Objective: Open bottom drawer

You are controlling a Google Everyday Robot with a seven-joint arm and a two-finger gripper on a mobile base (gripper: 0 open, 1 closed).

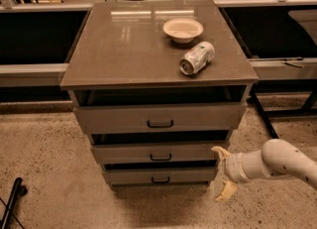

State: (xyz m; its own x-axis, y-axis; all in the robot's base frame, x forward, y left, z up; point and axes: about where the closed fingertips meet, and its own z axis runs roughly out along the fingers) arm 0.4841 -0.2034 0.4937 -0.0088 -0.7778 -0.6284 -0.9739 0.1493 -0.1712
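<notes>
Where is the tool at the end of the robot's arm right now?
The tool hangs low on the right of the camera view, open, just beside the right end of the bottom drawer, away from its handle.

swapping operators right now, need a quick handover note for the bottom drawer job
Gripper: open, holding nothing, beside the right end of the bottom drawer's front, off to the side of the handle.
Bottom drawer: lowest of three, its small black handle at centre, untouched.
Done: arm brought low next to the cabinet.
Left: move the gripper to the handle, close on it, pull the drawer out.
On top: a bowl and a can lying on its side.
</notes>
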